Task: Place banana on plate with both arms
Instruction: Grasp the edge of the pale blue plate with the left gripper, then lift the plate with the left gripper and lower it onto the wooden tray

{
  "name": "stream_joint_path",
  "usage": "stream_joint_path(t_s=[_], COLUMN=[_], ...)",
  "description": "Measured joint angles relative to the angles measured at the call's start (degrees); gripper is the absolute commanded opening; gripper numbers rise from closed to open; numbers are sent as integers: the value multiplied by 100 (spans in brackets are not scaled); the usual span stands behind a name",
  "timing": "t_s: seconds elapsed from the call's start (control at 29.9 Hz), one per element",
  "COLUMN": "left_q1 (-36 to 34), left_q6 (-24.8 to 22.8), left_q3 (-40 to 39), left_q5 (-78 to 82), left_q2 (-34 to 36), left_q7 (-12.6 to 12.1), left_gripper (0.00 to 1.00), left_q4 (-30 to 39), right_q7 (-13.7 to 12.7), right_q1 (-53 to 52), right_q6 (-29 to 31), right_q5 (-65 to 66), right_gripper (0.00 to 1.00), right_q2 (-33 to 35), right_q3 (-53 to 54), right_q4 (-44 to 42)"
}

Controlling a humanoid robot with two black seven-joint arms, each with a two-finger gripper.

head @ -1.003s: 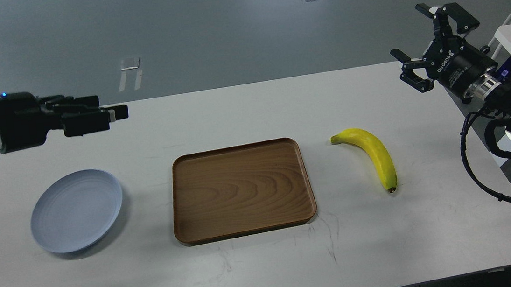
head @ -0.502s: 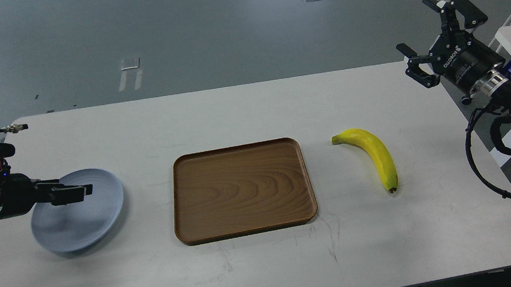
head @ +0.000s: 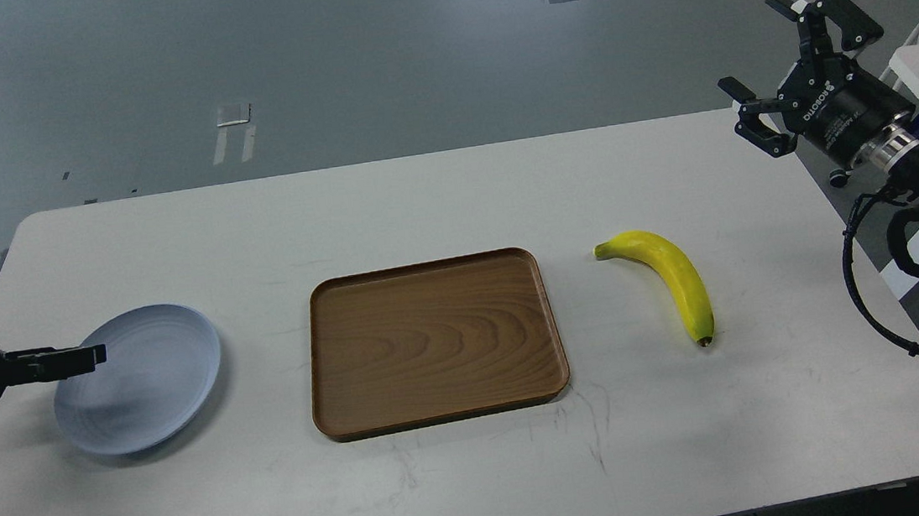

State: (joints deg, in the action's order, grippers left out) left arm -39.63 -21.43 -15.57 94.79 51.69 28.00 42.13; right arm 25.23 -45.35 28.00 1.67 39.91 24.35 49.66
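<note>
Your banana [head: 667, 281] lies on the worktop [head: 464, 477] right of the tray [head: 434, 340], its long axis running from far-left stem to near-right tip. Your right pincer [head: 795, 65], spread wide, hangs far-right of it and is farther away. Your left pincer [head: 69, 360], its spread unclear, sits over the plate [head: 153, 380], well apart.

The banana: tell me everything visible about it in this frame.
The banana is a single curved fruit, bright yellow and smooth-skinned, with a greenish stem end toward the wooden tray and a dark tip nearer the camera. It lies flat on the white table, right of the tray with a gap between them. Nothing grips or touches it; the right gripper hangs well away.
</note>
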Motion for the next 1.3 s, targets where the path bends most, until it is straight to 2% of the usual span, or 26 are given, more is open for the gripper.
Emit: stream_joint_path(t_s=[0.27, 0.4, 0.5, 0.54, 0.64, 0.74, 1.1, 1.3], left_q1=[186, 258, 269, 270, 271, 271, 182, -86], left_q6=[131, 152, 154, 154, 154, 151, 134, 97], left_q3=[11, 55, 122, 144, 177, 178, 177, 170], left_q5=[-26, -14, -16, -21, -30, -37, -34, -41], left_q2=[6, 16, 16, 16, 11, 9, 3, 27], left_q7=[0, 0, 0, 0, 0, 0, 1, 1], left_gripper=[86, 70, 63, 59, 18, 2, 0, 0], left_q4=[-66, -68, -68, -67, -66, -61, -11, 146], right_q7=[8, 8, 8, 8, 8, 8, 8, 9], right_q1=[10, 20, 25, 25, 25, 23, 17, 16], right_q6=[0, 0, 0, 0, 0, 0, 0, 0], right_q5=[0, 0, 0, 0, 0, 0, 0, 0], right_gripper=[100, 100, 100, 100, 100, 100, 100, 100], right_q2=[0, 0, 0, 0, 0, 0, 0, 3], right_q3=[0, 0, 0, 0, 3, 7, 16, 17], right_q4=[-2, 2, 8, 8, 8, 9, 16, 13])
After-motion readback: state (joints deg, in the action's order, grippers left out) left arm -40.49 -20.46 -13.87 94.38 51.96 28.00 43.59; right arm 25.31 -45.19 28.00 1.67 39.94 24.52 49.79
